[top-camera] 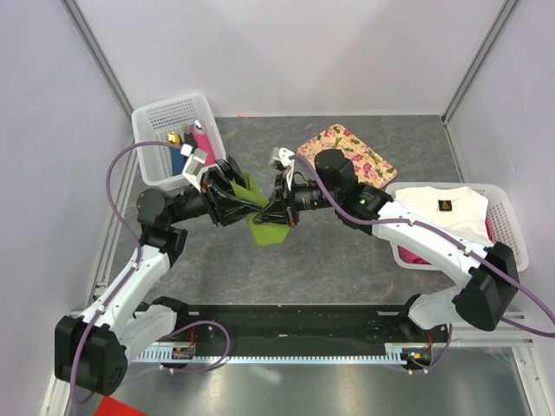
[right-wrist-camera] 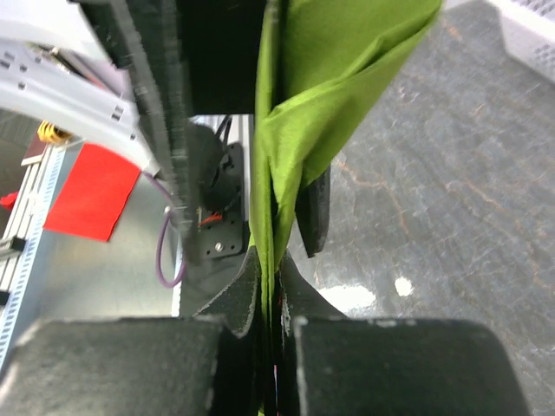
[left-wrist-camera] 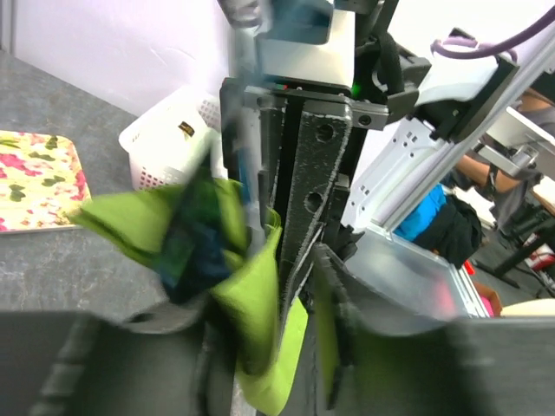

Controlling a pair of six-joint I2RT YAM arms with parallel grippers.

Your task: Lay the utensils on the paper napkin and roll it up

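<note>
Both grippers meet above the middle of the table around the olive-green paper napkin (top-camera: 269,230), which hangs crumpled off the surface. My right gripper (top-camera: 276,210) is shut on a folded edge of the napkin (right-wrist-camera: 329,95), jaws pressed together on the sheet (right-wrist-camera: 270,290). My left gripper (top-camera: 250,204) faces it with its fingers either side of the napkin (left-wrist-camera: 260,303), a gap showing beside the sheet. A blurred dark blue shape (left-wrist-camera: 186,247) sits inside the napkin's folds; I cannot tell if it is a utensil. A metal fork's tines show beside my left gripper.
A white basket (top-camera: 160,130) at the back left holds dark blue and pink bundles. The pink-flowered tray (top-camera: 349,152) lies behind the right arm. A white basket (top-camera: 507,217) at the right holds white and pink cloths.
</note>
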